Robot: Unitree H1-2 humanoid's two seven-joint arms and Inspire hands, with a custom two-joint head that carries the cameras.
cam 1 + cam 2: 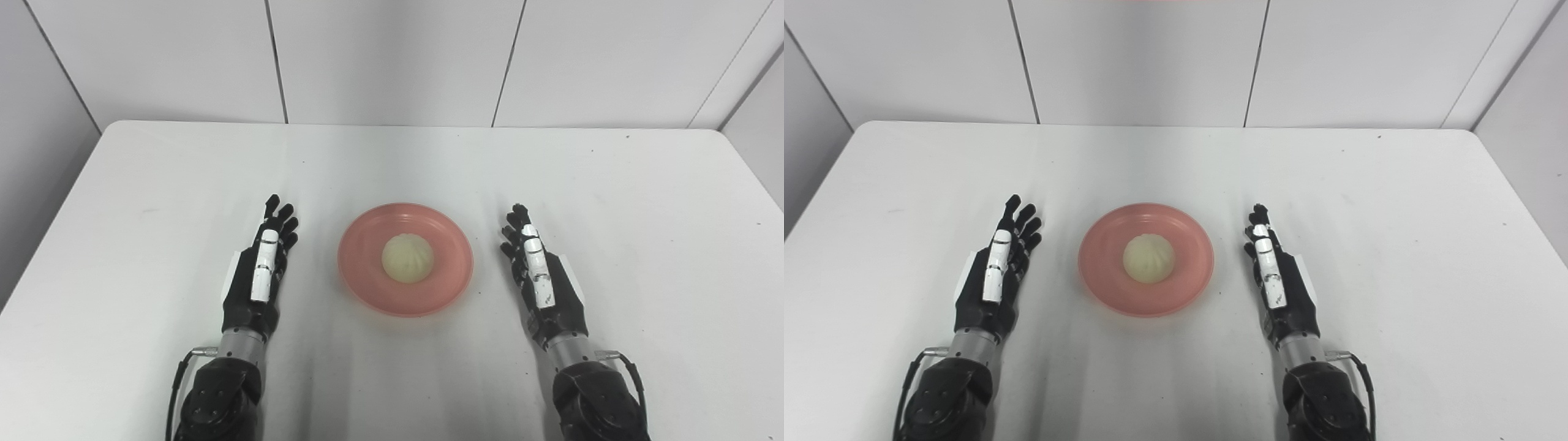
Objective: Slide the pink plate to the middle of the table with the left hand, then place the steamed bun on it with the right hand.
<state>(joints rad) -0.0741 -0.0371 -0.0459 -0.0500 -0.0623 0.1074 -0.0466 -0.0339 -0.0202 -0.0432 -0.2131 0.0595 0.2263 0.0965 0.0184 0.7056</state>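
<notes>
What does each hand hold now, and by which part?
Nothing is held. The left hand and right hand are open beside the plate, apart from it; the bun lies on it.

both eye views sit up high on the head, side by side, looking down and forward | pretty close over the white tabletop (392, 159) | right eye shifted a bit sideways | both share the whole tabletop and paneled back wall (1139, 55)
</notes>
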